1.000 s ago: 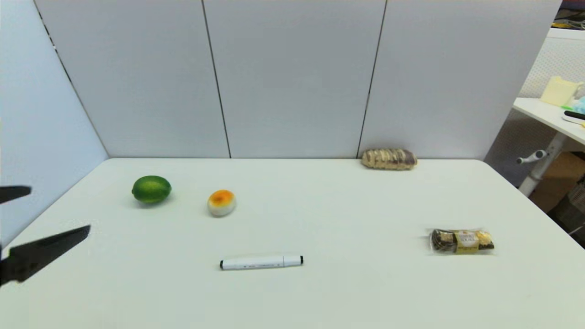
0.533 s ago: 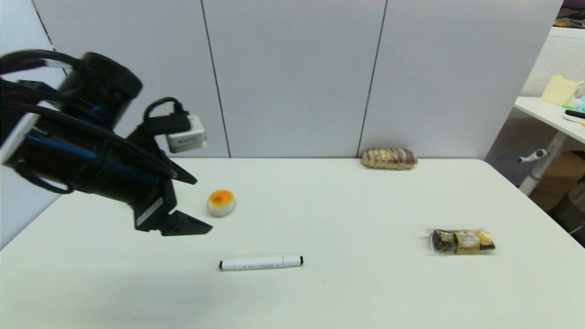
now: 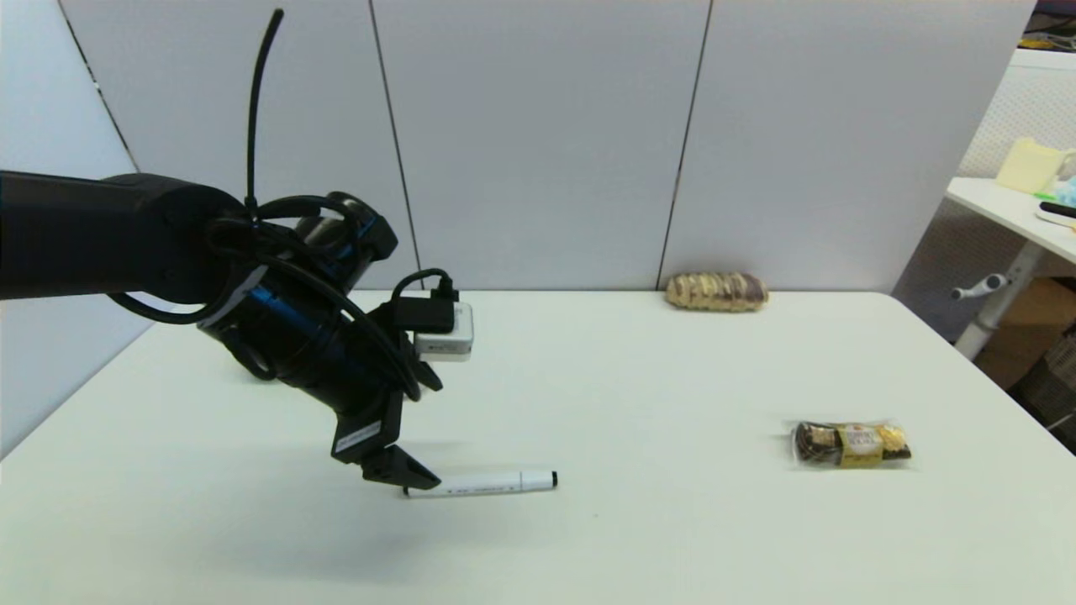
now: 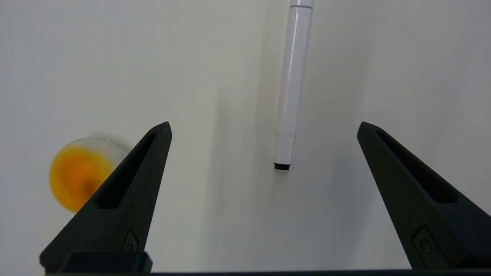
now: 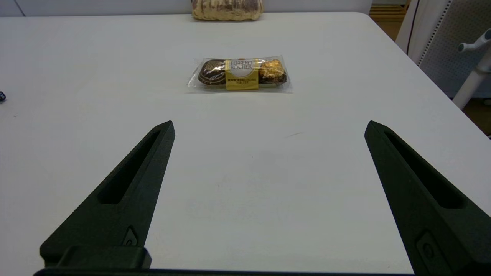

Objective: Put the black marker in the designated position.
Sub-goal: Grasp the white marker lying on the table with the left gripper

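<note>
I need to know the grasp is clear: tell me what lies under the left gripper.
Under the open left gripper lie bare white table and the black marker, its near end between the fingers, untouched. In the head view the gripper hides that end.

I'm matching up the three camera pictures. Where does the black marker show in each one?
Head view: black marker lies low centre on the table, at the left gripper.
Left wrist view: it runs from the top edge toward the gap between the fingers.
Right wrist view: only a dark tip at the left edge.
Shared landmark: the marker itself.
</note>
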`<act>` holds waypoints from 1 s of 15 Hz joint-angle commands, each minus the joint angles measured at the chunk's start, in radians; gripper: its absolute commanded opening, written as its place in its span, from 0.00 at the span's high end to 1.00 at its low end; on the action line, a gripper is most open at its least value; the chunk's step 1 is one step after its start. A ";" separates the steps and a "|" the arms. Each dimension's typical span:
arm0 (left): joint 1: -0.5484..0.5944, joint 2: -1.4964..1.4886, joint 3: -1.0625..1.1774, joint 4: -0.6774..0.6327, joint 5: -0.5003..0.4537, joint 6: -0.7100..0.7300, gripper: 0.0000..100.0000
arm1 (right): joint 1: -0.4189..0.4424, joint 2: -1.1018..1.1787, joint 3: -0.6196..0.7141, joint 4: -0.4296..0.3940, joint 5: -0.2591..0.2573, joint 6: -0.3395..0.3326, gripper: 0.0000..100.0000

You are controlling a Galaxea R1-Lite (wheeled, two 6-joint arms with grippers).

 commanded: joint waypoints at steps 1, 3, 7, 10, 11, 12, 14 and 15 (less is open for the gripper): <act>-0.036 0.026 0.024 0.003 -0.008 0.006 0.00 | 0.001 0.001 -0.001 0.000 0.000 -0.001 0.00; -0.053 0.061 0.020 0.000 -0.035 0.003 0.00 | -0.001 0.001 0.001 0.000 0.000 -0.001 0.00; -0.065 0.098 -0.002 0.001 -0.063 -0.005 0.00 | 0.001 0.001 0.001 0.000 0.000 -0.001 0.00; -0.063 0.118 0.001 0.000 -0.075 -0.002 0.00 | 0.000 0.001 -0.001 0.000 0.000 -0.001 0.00; -0.063 0.125 0.003 -0.002 -0.075 0.000 0.00 | -0.001 0.001 -0.001 0.000 0.000 -0.001 0.00; -0.065 0.136 0.001 -0.002 -0.075 0.003 0.00 | 0.001 0.001 -0.001 0.000 0.000 0.002 0.00; -0.065 0.150 0.000 -0.002 -0.075 0.006 0.00 | 0.001 0.001 -0.001 0.000 0.000 -0.001 0.00; -0.065 0.153 -0.002 -0.004 -0.074 0.008 0.00 | 0.001 0.001 -0.001 0.000 0.000 -0.001 0.00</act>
